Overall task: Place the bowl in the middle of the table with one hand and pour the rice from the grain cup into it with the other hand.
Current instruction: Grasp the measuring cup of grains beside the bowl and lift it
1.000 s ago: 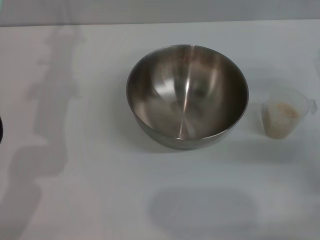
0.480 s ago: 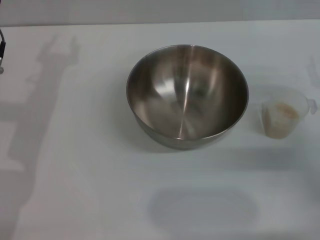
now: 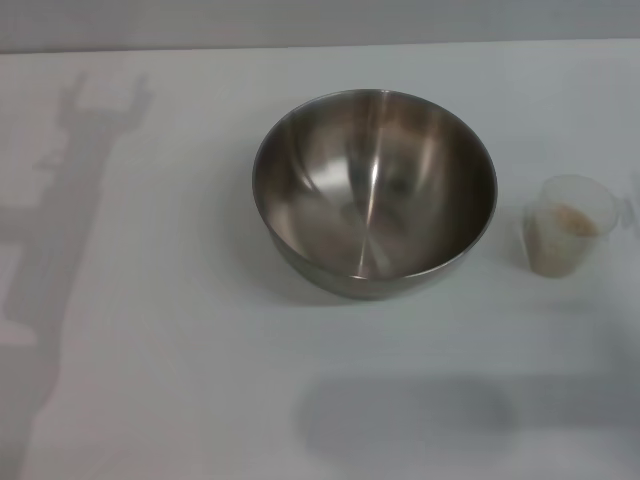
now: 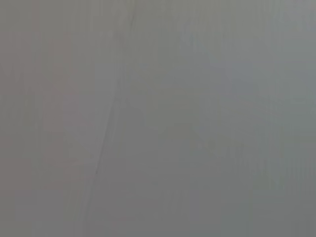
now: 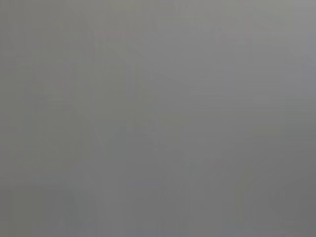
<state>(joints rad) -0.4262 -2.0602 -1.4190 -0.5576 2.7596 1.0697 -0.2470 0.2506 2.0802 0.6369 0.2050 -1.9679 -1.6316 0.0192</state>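
Head view shows the white table (image 3: 150,400) with neither arm on it. Taking the bowl (image 3: 374,190) as the landmark and reading from left to right: well to its left, an arm-shaped shadow (image 3: 60,240) lies across the tabletop, running from the far left area down toward the near left edge. The arm that casts it cannot be seen.

At the landmark itself, the steel bowl stands upright near the middle of the table, slightly toward the far side. Its brushed inside carries a bright vertical streak of reflected light, and no grains show in it. On the near side of the bowl, a broad soft shadow patch (image 3: 405,420) lies on the tabletop, apart from the bowl's base.

To the right of the bowl, near it but not touching, the grain cup (image 3: 571,238) stands upright on the table. It is clear plastic and much smaller than the bowl, with a small lip on the side turned away from the bowl. The rice (image 3: 574,222) sits inside it as a pale tan mass, below the rim.

Left wrist view and right wrist view each give only a flat grey field, with nothing recognisable. The left claw is spread. The right claw does not appear in any view, so whether it is spread or pressed together cannot be told.
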